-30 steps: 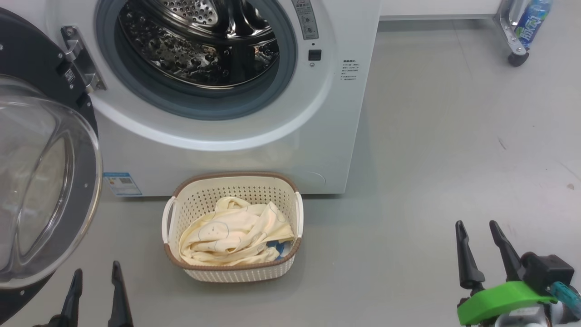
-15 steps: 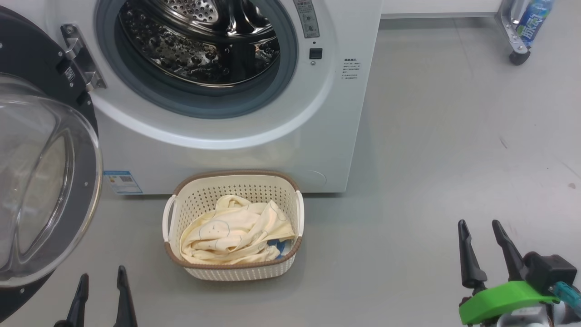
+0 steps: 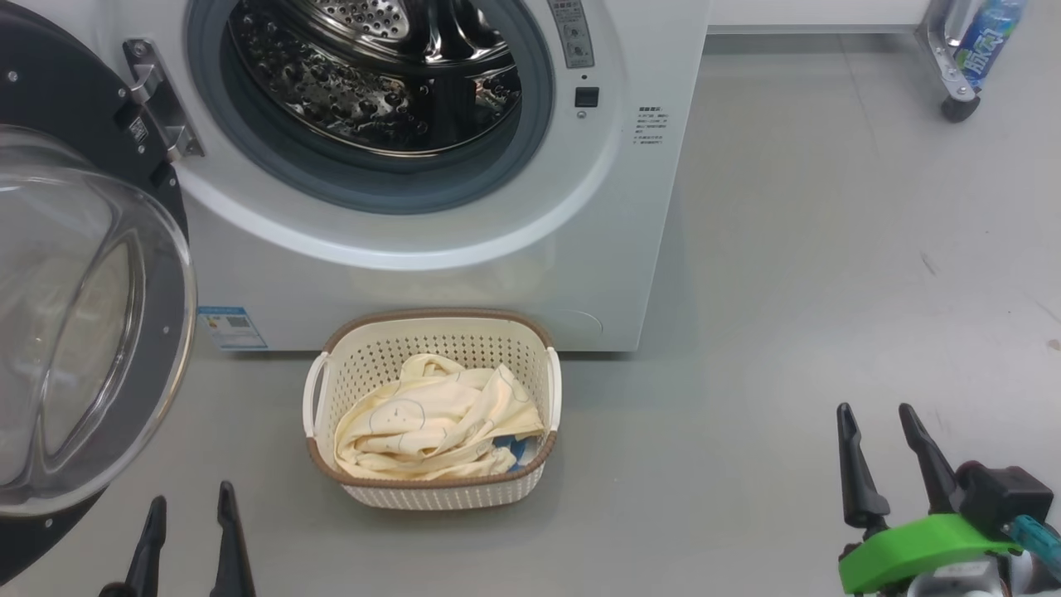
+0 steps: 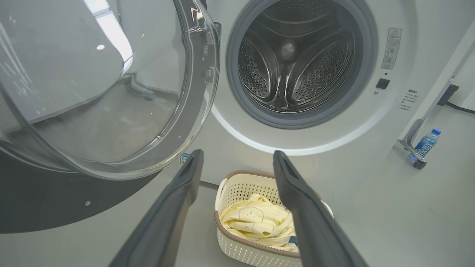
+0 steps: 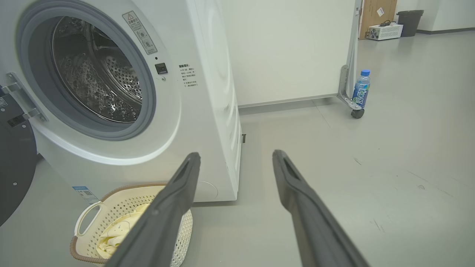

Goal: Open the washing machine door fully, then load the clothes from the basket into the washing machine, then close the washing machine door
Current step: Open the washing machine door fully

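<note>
At the far left the washing machine door (image 3: 83, 315) stands swung wide on its metal hinge (image 3: 162, 99), its black rim toward the machine and its clear glass bowl bulging out over the floor (image 3: 787, 290). Near and just right of it the left pincer (image 3: 191, 497) hovers above the floor with its two dark fingers spread apart and nothing between them. In the left wrist view those fingers frame the basket and the open drum beyond.

The white washing machine (image 3: 464, 274) fills the far centre. Its steel perforated drum (image 3: 373, 75) lies open to view inside the grey rubber seal (image 3: 207, 108), with no fabric visible in it. A small blue label sticker (image 3: 232, 327) sits low on its front left.

The basket (image 3: 439, 496) stands on the floor just in front of the machine, below the drum opening. The clothes (image 3: 431, 423) lie heaped inside it, pale yellow with thin dark lines and a blue patch at the near right.

Well to the right, the right pincer (image 3: 874, 410) hangs over bare floor, its fingers parted and empty, with a green part (image 3: 920, 551) behind them. At the far right a blue-labelled bottle (image 3: 986, 37) stands beside a caster wheel (image 3: 960, 108).
</note>
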